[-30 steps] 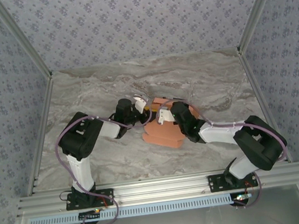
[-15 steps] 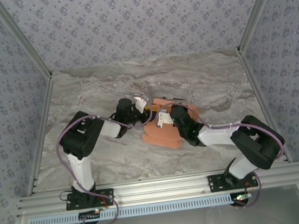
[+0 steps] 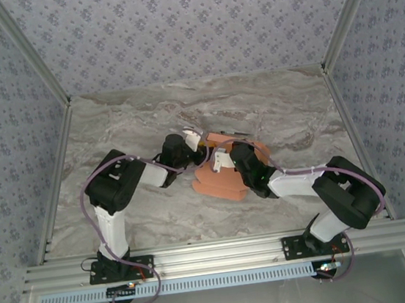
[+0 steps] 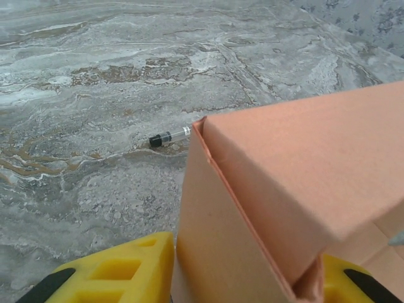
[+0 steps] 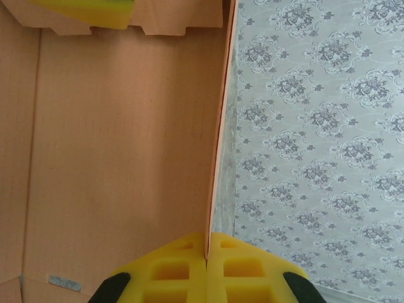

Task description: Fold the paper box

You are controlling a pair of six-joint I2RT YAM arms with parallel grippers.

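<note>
- Paper box: salmon-orange card, half formed, near the middle of the counter in the top view. A flat, rounded part lies on the marble toward 7 o'clock, and the raised panels stand toward 12 o'clock, between the two arms' wrists.
- In the left wrist view the paper box shows a standing wall and a sloping top panel that meet in a sharp folded corner at 12 o'clock.
- In the right wrist view the paper box is seen as a broad flat panel with one thin edge running from 12 to 6 o'clock.
- Right fingers: pressed together on that thin edge at 6 o'clock, holding the card between them.
- Left fingers: at the box's 11 o'clock side in the top view. In the wrist view one yellow finger sits at 7 o'clock of the folded corner and the other at 5 o'clock, with the card between them. Whether they press on it cannot be told.
- Small rod: black at one end and clear at the other, lying on the counter just at 9 o'clock of the folded corner.
- Patterned walls enclose the counter at 9, 12 and 3 o'clock.
- Aluminium rail: at 6 o'clock, carrying both arm bases.
</note>
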